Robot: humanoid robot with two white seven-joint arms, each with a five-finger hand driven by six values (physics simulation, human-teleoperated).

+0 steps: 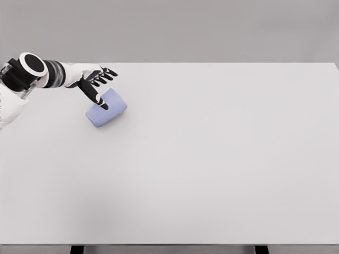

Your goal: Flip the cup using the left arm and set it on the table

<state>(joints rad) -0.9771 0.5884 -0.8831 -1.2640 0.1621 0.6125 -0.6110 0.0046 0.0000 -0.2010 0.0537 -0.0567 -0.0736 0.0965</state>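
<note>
Lying on its side toward the far left corner of the wide white rectangular table (212, 159), a small pale lavender-blue plastic cup (107, 109) is seen with its body tilted diagonally, one end turned toward the near left and the other toward the far right. It rests on the tabletop, well apart from the right edge and the near edge, and nearer the far edge than the near one.

The white seven-joint left arm with black joint rings (37, 71) is brought in from the left edge of the picture, low over the table's far left part. The left hand (94, 79), white with black fingers, is held just above and behind the cup. Its thumb, or one long finger, is pointed down and its tip is laid against the upper side of the cup, while the other fingers (107, 73) are stretched out toward the right, past the cup and apart from it. The hand is thus spread rather than clenched, and the cup is touched but not enclosed; whether any real grip is made cannot be told with certainty at this size.

A faint shadow is cast on the table beside the cup.
</note>
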